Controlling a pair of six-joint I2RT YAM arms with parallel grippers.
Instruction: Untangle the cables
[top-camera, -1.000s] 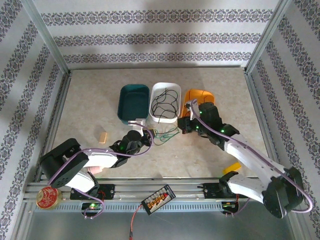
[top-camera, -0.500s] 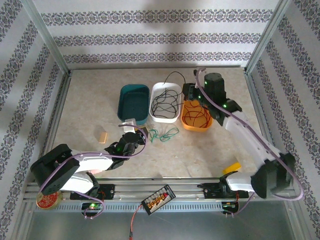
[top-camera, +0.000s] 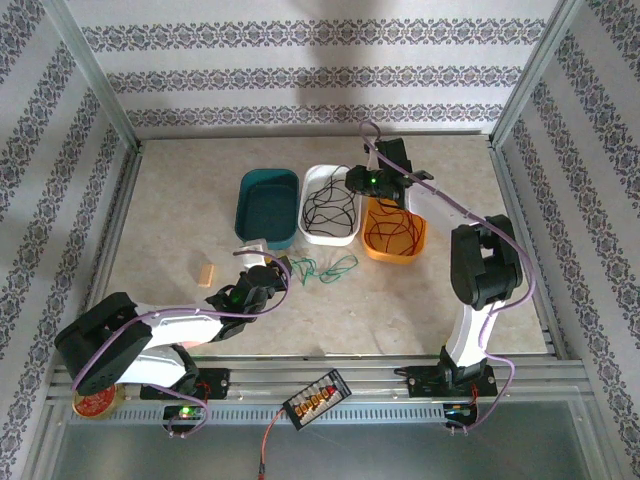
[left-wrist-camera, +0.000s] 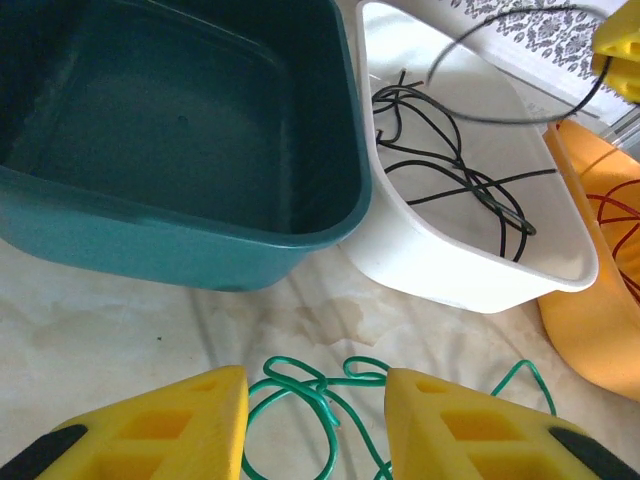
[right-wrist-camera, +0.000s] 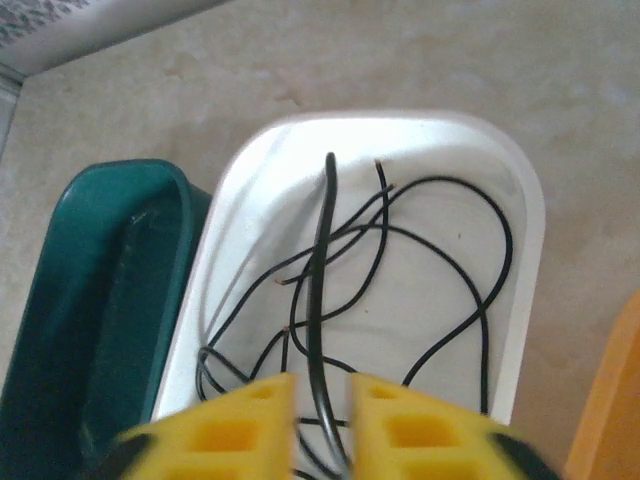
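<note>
Loosely, black cables (right-wrist-camera: 319, 290) coil in the white bin (right-wrist-camera: 430, 285); right gripper (right-wrist-camera: 320, 388), slightly parted around one, has shifted toward 12 o'clock; left gripper (left-wrist-camera: 315, 388) wide.

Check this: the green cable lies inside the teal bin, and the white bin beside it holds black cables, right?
No. The left wrist view shows the green cable on the table in front of the teal bin, not inside it. The white bin beside it does hold black cables.
</note>
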